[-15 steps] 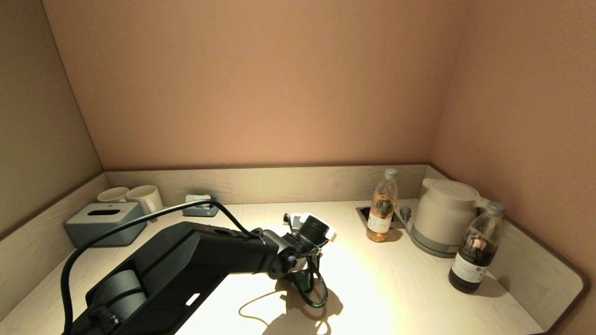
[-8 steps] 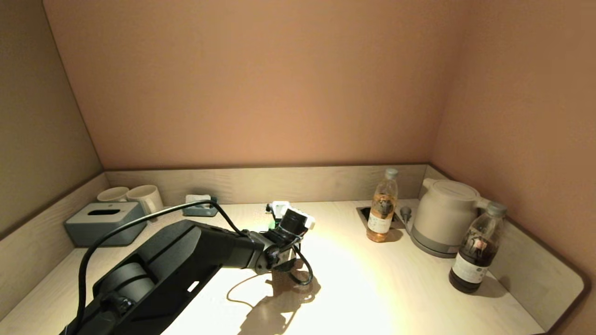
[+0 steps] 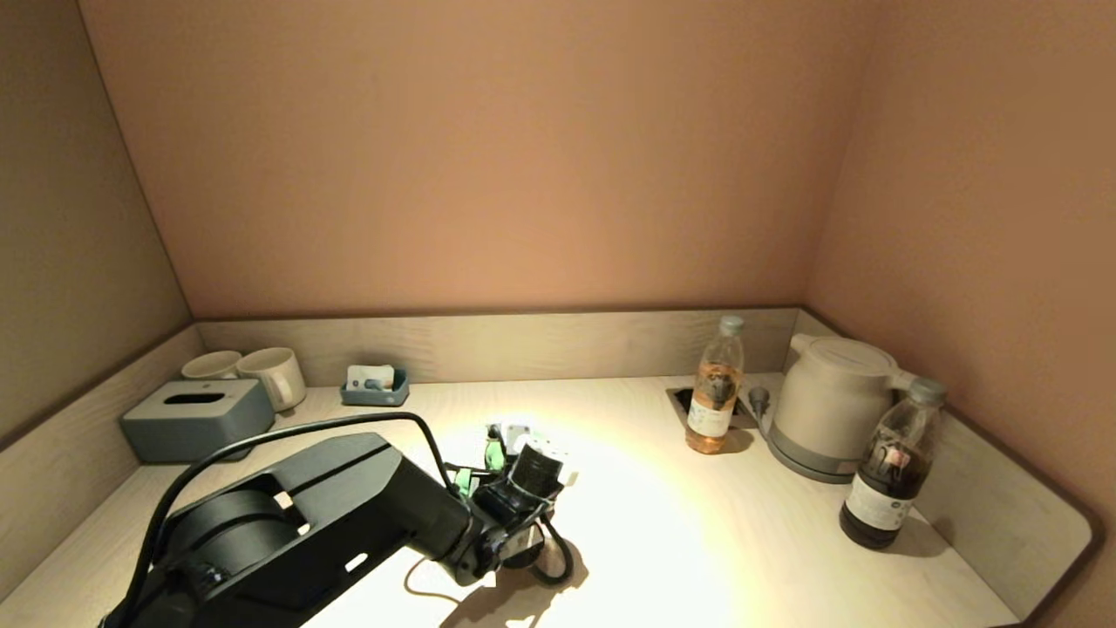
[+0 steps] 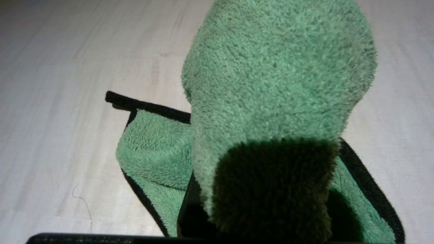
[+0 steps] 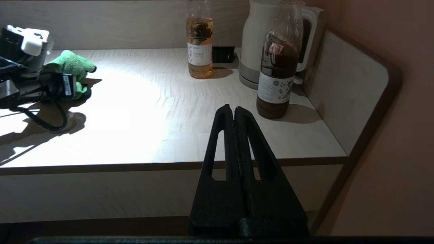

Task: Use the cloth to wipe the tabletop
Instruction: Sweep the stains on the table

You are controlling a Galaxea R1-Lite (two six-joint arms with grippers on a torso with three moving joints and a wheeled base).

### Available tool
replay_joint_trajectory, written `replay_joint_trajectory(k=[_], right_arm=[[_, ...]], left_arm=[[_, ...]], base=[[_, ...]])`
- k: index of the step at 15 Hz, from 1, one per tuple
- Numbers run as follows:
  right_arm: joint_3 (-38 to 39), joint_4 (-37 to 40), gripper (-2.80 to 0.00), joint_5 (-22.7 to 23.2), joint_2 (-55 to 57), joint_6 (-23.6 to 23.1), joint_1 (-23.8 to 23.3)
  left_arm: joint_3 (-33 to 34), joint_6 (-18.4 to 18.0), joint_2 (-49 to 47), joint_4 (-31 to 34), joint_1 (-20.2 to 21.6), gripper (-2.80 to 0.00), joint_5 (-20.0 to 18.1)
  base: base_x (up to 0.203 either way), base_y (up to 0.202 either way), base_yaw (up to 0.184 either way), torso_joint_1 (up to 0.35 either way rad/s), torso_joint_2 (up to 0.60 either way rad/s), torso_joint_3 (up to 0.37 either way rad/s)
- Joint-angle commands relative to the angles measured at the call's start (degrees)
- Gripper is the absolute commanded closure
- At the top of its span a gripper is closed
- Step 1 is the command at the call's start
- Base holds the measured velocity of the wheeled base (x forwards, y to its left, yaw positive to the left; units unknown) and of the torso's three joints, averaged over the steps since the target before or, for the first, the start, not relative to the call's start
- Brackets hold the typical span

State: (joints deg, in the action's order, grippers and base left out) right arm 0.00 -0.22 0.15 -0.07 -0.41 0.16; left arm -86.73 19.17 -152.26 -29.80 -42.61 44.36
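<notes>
Green cloth (image 4: 271,78) drapes over left end effector (image 3: 493,453) on tabletop (image 3: 697,541).

A green cloth (image 4: 271,88) with black edging fills much of the view, one fold rising over the rest. Its lower part lies flat on the pale tabletop (image 4: 67,101).

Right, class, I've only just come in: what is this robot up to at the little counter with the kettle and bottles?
It is wiping the tabletop. The left pincer is shut on a green cloth, part of which trails on the wood near the middle of the counter. The right pincer is shut and holds nothing, parked off the front edge. The kettle, the two bottles, the mugs and the tissue box stand along the back and sides, away from the cloth.
</notes>
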Motion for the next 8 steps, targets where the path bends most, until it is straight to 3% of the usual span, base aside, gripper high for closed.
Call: replay_joint_trajectory(k=[1,4,8], right_arm=[[0.0,-0.04,0.0,0.03,0.07,-0.02,0.02],[0.0,-0.04,0.0,0.03,0.07,-0.02,-0.07],[0.0,-0.09,0.0,0.03,0.07,-0.02,0.02]], left_arm=[[4.52,0.23,3.28,-2.39,-1.8,0.0,0.5],[11.45,0.73,7.8,-5.33,-7.7,0.0,0.55],[10.27,0.43,7.63,-4.9,-10.74,0.0,0.38]], base=[[0.0,0.0,0.0,0.0,0.0,0.0],[0.0,0.0,0.0,0.0,0.0,0.0],[0.0,0.0,0.0,0.0,0.0,0.0]])
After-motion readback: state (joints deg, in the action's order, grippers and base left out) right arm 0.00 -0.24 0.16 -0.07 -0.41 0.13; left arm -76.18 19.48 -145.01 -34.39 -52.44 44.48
